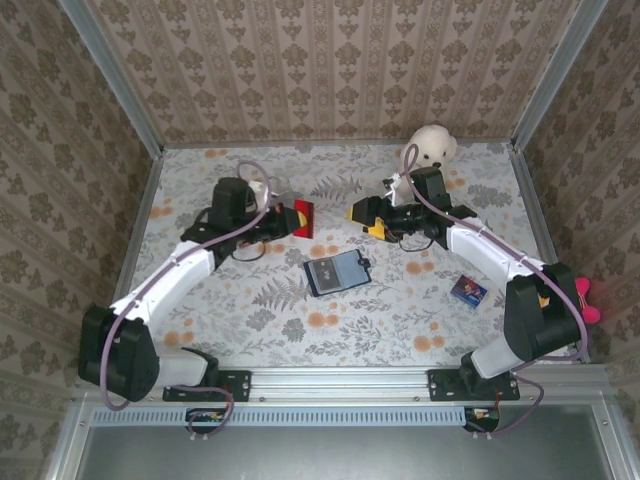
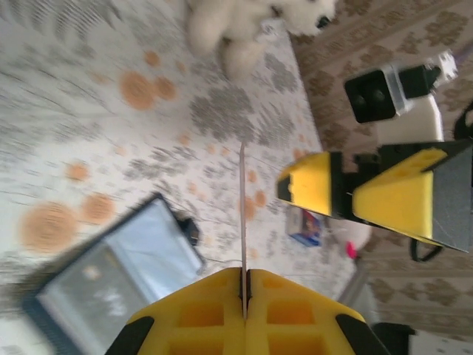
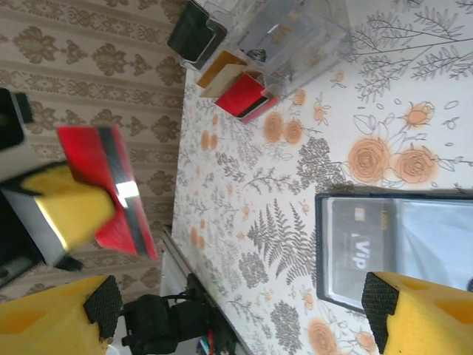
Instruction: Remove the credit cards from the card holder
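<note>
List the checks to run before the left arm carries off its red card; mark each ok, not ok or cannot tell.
1. Left end effector shut on the red plastic card with black stripe: ok.
2. Right end effector open, apart from that card: ok.
3. Dark navy bifold card holder lying open: ok.
4. Holder emptied: not ok, a black plastic card sits inside.
5. Room in the clear plastic box: cannot tell.

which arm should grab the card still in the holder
Right, probably: the right gripper is open and empty, while the left gripper is shut on the red card. The card holder lies open between both arms.
</note>
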